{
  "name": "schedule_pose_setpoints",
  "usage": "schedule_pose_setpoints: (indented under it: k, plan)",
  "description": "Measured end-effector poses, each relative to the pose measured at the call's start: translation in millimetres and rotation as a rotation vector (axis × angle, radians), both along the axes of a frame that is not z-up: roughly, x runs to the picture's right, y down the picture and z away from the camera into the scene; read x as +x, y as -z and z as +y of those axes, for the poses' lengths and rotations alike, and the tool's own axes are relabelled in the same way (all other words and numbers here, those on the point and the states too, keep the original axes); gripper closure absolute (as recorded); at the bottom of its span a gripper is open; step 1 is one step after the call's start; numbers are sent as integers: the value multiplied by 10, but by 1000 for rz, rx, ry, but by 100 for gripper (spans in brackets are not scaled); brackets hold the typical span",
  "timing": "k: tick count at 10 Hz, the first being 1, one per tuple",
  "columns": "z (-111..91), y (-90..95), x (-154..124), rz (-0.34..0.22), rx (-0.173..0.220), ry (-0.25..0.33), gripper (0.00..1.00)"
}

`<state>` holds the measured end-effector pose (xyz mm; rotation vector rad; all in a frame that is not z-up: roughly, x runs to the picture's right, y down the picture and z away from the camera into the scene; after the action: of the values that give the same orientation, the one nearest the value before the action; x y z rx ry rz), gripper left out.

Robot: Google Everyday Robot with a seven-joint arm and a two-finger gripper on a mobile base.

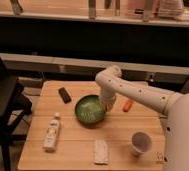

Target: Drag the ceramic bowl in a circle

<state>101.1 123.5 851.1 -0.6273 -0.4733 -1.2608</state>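
Wooden counter (78, 150) with six loose things on it, one of each, so the count is easy. One ceramic bowl (89, 110), dark glossy green with a paler speckled inside, sits roughly mid-counter, a bit toward the back. One small white cup (141, 142) stands upright near the front right corner, well apart from the bowl. One white bottle (52, 132) lies on its side at the front left. One flat pale packet (101, 151) is at the front edge, between bottle and cup. One small black block (64, 94) lies at the back left of the bowl, near it but not touching. One little orange thing (127, 105) lies to the bowl's right; I can't make out what it is.

One white arm (138, 94) comes in from the right, bends at the elbow and drops straight down to the bowl. Its tool (106, 106) is right at the bowl's right-hand rim, looking like it's in contact with it. Whether the tool is clamped on the rim or loose, I honestly can't tell.

One black chair (3, 107) stands off the counter's left side.
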Motion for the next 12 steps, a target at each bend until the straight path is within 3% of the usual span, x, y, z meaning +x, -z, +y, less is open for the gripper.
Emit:
schedule_pose_setpoints:
  k: [4,12]
  plan:
    - [-13,-3,-93,-1,-12,-8,96]
    - [-31,-70,31,11,-38,-42,96]
